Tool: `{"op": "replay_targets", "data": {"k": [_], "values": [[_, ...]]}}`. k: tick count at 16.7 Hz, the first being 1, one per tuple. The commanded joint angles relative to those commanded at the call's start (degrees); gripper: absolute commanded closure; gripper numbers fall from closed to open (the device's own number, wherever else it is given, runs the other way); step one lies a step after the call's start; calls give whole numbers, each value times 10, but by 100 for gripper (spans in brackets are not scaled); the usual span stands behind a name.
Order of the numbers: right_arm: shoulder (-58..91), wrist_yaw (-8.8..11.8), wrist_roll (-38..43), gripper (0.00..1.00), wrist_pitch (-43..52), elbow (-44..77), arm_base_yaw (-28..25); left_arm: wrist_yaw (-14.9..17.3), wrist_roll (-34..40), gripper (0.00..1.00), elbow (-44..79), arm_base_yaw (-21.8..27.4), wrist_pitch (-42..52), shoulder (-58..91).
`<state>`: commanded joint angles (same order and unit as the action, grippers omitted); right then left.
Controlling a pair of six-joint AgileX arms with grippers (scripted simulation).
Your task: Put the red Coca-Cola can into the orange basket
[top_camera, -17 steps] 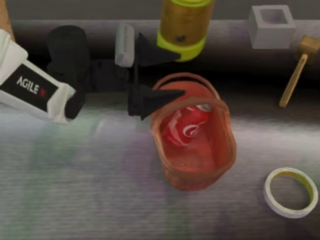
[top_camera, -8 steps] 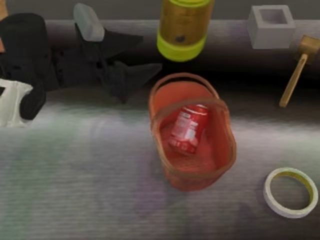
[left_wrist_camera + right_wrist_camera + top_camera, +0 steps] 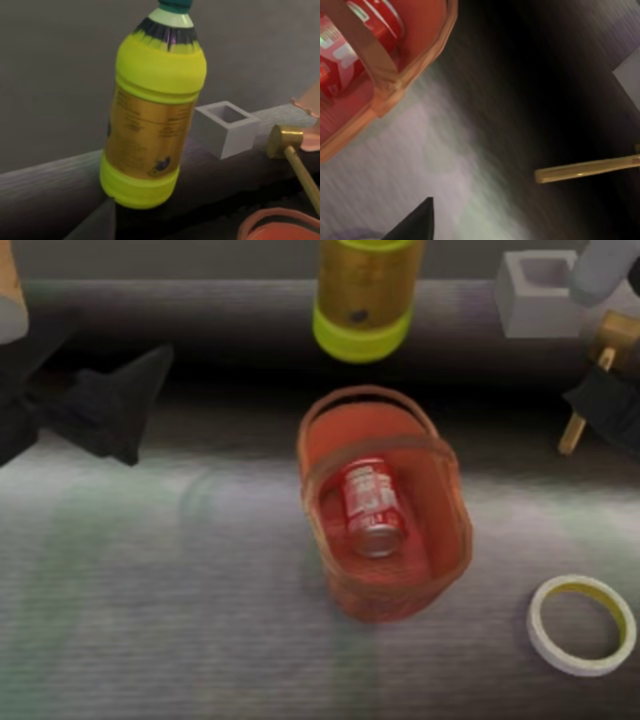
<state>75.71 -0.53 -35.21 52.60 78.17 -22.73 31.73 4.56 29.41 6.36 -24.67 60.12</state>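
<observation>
The red Coca-Cola can (image 3: 372, 508) lies on its side inside the orange basket (image 3: 452, 530), under the arched handle, with its silver top toward the table's front. No gripper touches it. The can (image 3: 340, 55) and the basket (image 3: 427, 52) also show in the right wrist view. My left gripper (image 3: 148, 405) is open and holds nothing, far left of the basket at the back left. My right gripper (image 3: 610, 400) hangs open at the right edge, over the mallet; only one finger (image 3: 419, 224) shows in its wrist view.
A gold bottle with yellow-green bands (image 3: 365, 295) stands behind the basket. At the back right stands a grey square cup (image 3: 540, 292), with a wooden mallet (image 3: 590, 390) beside it. A white tape ring (image 3: 582, 625) lies at the front right.
My left gripper has pulled back from the basket to the far left. The can has settled flat in the basket. My right arm has come into view at the back right.
</observation>
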Motion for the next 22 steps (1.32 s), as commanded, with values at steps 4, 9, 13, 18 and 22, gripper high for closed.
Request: {"op": "replay_targets", "data": {"k": [4,9,13,18,22], "values": [[224,-2,-103,0,146,241,-67,-126,-11,0,-111,-33,98,-255],[445,-1,-202,0,304,444,-133,-251,-32,0,-228,-62,195,-498],[540,2,-245,0,378,530,-161,-310,-44,0,-286,-74,241,-590],[551,3,-250,0,387,541,-165,-317,-46,0,-294,-75,247,-601],[546,3,-251,0,370,519,-164,-317,-46,0,-294,-75,247,-601]]}}
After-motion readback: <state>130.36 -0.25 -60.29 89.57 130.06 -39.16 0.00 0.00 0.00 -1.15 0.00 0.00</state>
